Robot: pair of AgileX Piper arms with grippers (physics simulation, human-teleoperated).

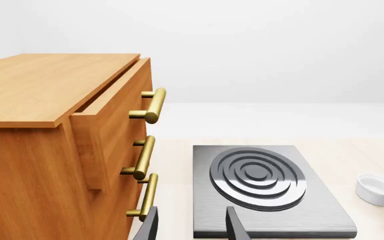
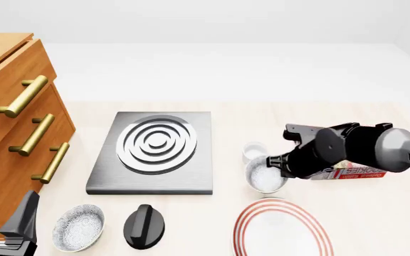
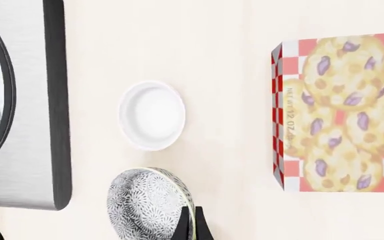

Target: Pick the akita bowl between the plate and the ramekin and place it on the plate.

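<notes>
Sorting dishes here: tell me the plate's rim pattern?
White plate with thin red concentric rings; best in the front view.

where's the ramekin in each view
Front view: the ramekin sits right of the stove, just behind the bowl under the right end effector.
Left wrist view: the ramekin is near the frame's right edge, beside the stove.
Right wrist view: the ramekin is mid-frame, between the stove and the cookie box.
Shared landmark: the stove, seen in all three.
</notes>
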